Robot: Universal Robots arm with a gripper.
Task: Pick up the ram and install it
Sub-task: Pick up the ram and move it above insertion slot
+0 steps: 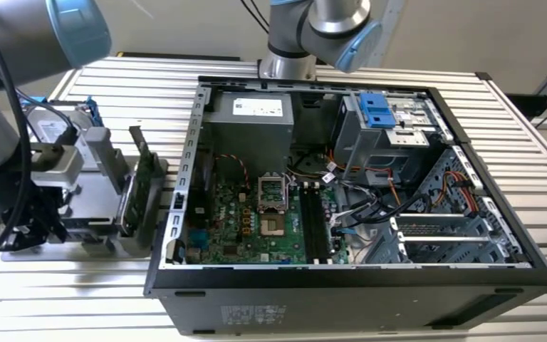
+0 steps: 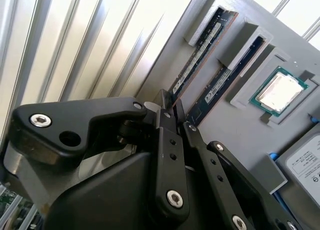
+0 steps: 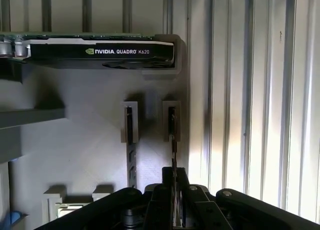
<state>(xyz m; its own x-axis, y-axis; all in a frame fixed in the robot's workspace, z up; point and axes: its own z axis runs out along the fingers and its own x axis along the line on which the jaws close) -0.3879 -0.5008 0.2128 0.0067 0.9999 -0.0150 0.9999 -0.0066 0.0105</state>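
First wrist view: fingers (image 3: 181, 181) pinched narrowly on the ram (image 3: 173, 140) standing in a grey holder (image 3: 90, 155).

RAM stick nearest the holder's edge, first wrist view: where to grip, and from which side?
Probably pinch the RAM stick across its two flat faces, on the bare span clear of the end bracket, coming straight down onto its thin top edge. It stands on edge in the gray holder, and the second stick runs parallel close beside it, so a side approach looks tight.
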